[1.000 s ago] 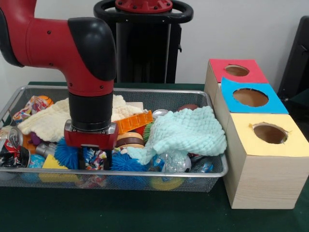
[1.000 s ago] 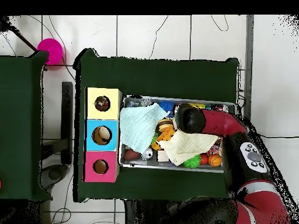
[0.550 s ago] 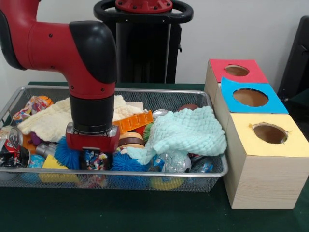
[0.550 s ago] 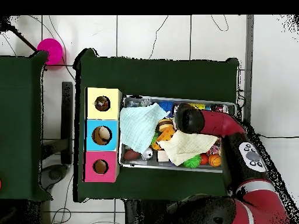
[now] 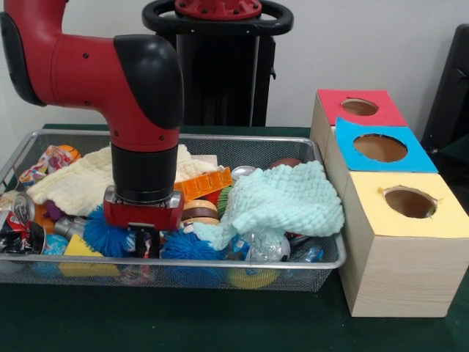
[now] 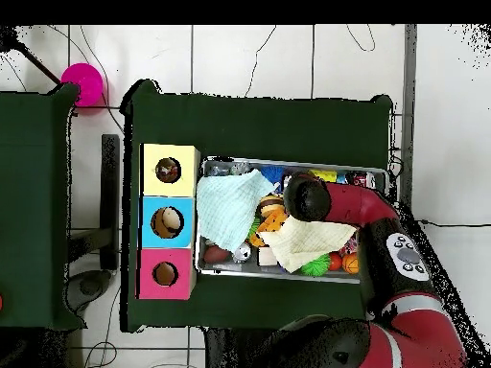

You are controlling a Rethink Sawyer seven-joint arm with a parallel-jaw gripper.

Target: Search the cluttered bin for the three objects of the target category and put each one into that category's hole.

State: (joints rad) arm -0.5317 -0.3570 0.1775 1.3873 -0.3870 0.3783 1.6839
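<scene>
- Red and black, your arm (image 5: pixel 139 110) is coming down into the wire bin (image 5: pixel 322 260) and hanging its claw (image 5: pixel 145 242) low over the clutter near the front wall.
- You are looking at a claw whose tips are sinking among the toys; a small multicoloured item (image 5: pixel 143 244) is showing right under it, and the tips are pinching it.
- Two blue spiky balls are sitting either side of the claw: one (image 5: pixel 102 233) to its left in the front view, the other (image 5: pixel 189 246) to its right, both just beside it.
- You are seeing a mint cloth (image 5: pixel 282 202) draping over the right part of the bin, and a cream cloth (image 5: pixel 73 180) lying behind the arm.
- An orange block (image 5: pixel 205 183) is lying between the two cloths, with a brown and cream round toy (image 5: pixel 199 213) just in front of it.
- A crushed can (image 5: pixel 16 220) is resting at the bin's left end.
- Beside the bin, on the green desk (image 5: pixel 220 323), three boxes are standing in a row: the yellow hole (image 5: pixel 410 202) nearest the camera, the blue hole (image 5: pixel 379 147) in the middle, the red hole (image 5: pixel 359 107) farthest.
- From overhead you are seeing the arm's elbow (image 6: pixel 307 195) covering the claw, and the boxes (image 6: pixel 168 220) touching the bin's end.
</scene>
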